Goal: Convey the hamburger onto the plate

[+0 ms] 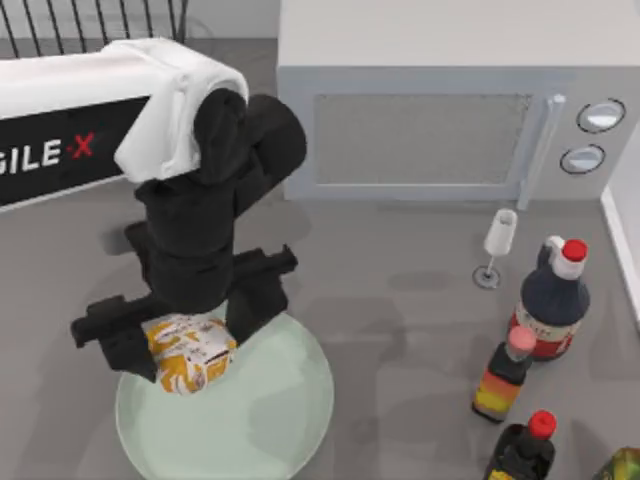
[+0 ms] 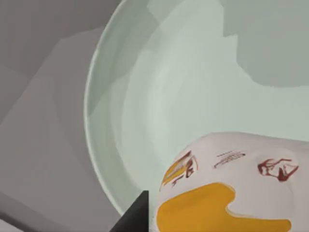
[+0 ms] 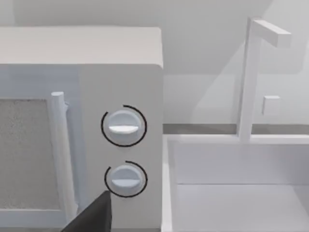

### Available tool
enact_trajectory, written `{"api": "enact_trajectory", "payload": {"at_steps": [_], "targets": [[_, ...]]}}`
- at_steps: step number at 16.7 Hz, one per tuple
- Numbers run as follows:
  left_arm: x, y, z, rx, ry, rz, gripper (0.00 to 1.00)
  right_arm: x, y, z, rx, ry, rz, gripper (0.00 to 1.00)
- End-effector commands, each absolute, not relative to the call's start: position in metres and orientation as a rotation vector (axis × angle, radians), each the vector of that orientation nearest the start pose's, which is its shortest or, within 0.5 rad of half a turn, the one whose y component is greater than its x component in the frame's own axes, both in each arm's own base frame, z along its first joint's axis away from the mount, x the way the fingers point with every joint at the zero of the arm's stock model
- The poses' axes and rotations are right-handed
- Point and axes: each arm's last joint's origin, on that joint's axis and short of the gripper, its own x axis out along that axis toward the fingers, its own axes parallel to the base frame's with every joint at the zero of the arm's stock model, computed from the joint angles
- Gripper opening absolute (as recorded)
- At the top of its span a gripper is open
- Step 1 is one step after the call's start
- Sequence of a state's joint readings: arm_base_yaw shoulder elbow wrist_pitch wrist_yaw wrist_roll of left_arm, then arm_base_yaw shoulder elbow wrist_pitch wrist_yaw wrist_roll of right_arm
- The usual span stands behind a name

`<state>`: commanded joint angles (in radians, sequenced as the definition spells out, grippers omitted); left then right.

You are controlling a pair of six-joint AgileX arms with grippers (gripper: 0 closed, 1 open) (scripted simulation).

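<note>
The hamburger (image 1: 190, 352), in white paper with orange-yellow marks, is over the far left part of the pale mint-green plate (image 1: 262, 420). My left gripper (image 1: 188, 330) reaches down from above, its black fingers (image 1: 118, 345) on either side of the hamburger and shut on it. The left wrist view has the hamburger (image 2: 227, 193) close up beside one dark finger (image 2: 136, 216), with the plate (image 2: 193, 72) spread beneath. I cannot tell whether the hamburger touches the plate. In the right wrist view a dark fingertip (image 3: 91, 216) of my right gripper points at the microwave.
A grey microwave (image 1: 420, 120) stands along the back. A small wine glass (image 1: 497, 245) and several bottles (image 1: 548, 300) crowd the right side. A white sink rim (image 1: 622, 240) runs along the right edge. Bare table lies between plate and bottles.
</note>
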<state>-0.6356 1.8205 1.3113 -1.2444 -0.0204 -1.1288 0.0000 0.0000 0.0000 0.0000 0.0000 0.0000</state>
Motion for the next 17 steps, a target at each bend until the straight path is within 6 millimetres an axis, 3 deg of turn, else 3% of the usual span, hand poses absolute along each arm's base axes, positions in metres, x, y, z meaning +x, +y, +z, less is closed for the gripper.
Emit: {"api": "enact_trajectory", "payload": {"at_steps": [8,12,17], "targets": [[0.241,-0.202,0.189,-0.822,1.373,1.040,0.00,0.106,-0.001,0.160,0.000,0.000,0.000,1.00],[0.243,-0.200,0.191,-1.023,1.263,1.171,0.00,0.106,-0.001,0.160,0.000,0.000,0.000,1.00],[0.245,-0.198,0.192,-1.085,1.229,1.205,0.00,0.106,-0.001,0.160,0.000,0.000,0.000,1.00]]}}
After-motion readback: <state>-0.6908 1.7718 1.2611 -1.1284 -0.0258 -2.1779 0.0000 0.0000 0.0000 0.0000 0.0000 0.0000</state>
